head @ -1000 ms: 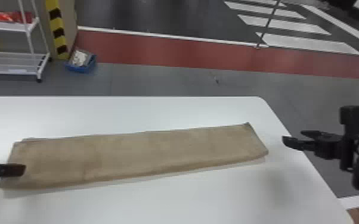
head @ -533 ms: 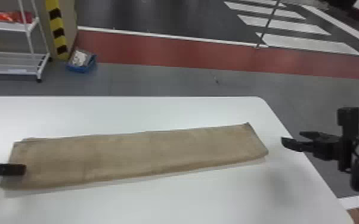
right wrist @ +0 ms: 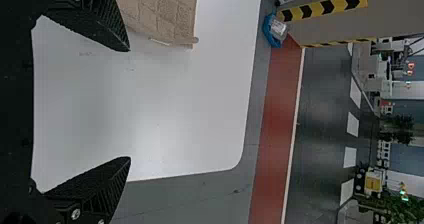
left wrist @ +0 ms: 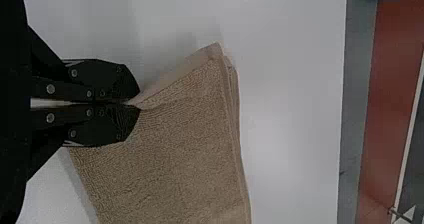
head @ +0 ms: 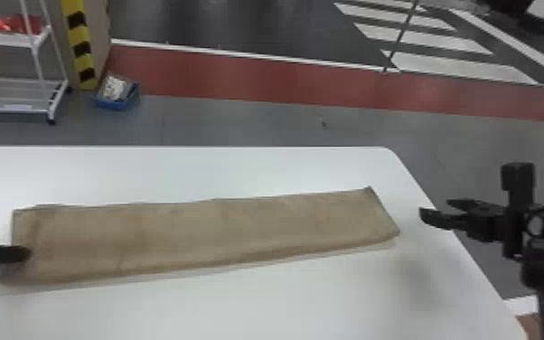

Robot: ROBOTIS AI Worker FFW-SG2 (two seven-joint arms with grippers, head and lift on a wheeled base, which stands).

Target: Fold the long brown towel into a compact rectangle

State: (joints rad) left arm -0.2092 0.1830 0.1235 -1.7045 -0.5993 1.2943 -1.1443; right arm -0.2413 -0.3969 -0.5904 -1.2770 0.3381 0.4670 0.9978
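The brown towel [head: 203, 235] lies as a long, narrow folded strip across the white table. At its left end is my left gripper [head: 26, 254]. In the left wrist view that gripper [left wrist: 134, 104] is shut on a pinch of the towel [left wrist: 175, 154], with a small fold raised at the fingertips. My right gripper [head: 433, 210] is held beyond the towel's right end, over the table's right edge. The right wrist view has this gripper [right wrist: 129, 104] wide open, nothing between its fingers, and the towel's end [right wrist: 165, 14] beside one finger.
The white table [head: 284, 298] has its right edge running under the right gripper. Beyond the far edge, on the floor, stand a white shelf rack [head: 9, 108] and a blue bin [head: 115, 104] beside a striped post [head: 79, 45].
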